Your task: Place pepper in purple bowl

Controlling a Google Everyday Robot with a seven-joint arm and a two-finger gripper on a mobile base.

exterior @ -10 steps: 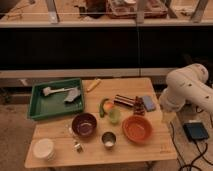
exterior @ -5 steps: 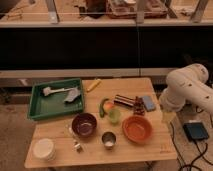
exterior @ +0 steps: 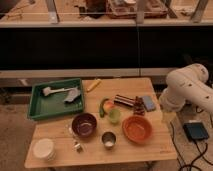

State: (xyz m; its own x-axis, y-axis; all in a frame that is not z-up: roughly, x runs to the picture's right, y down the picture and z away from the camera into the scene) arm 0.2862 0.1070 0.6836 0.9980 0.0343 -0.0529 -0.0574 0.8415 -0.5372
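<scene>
Wooden table (exterior: 150, 150), viewed from the front and above. The robot arm (exterior: 187, 90), white and bulky, stands off the table's right edge. The gripper (exterior: 167, 116) hangs at the arm's lower end, just beside the right edge of the table, well apart from the task items and holding nothing that can be seen. Whether it is apart or closed cannot be told.

The pepper (exterior: 102, 107), dark green and slightly curved, lies on the tabletop near the centre. It is outside any bowl. A small orange item (exterior: 108, 104) lies just beside it on the right, and a pale green cup (exterior: 114, 116) stands near its lower right.

The purple bowl (exterior: 84, 124) sits upright in front of and slightly left of the pepper, near but not touching it. Nothing can be made out inside it.

Other items noted: an orange bowl (exterior: 137, 129) to the right of the purple bowl, with a metal cup (exterior: 108, 139) in front of and between the two. A green tray (exterior: 54, 116) occupies the rear left and holds a white brush (exterior: 55, 90) and a grey object (exterior: 72, 96). A yellow item (exterior: 93, 85) lies beside the tray's far right corner. A dark packet (exterior: 124, 100) and a blue item (exterior: 148, 103) lie at the right rear. A white stack of dishes (exterior: 43, 148) stands at the front left corner. A black box (exterior: 195, 131) with cables rests on the floor to the right.
</scene>
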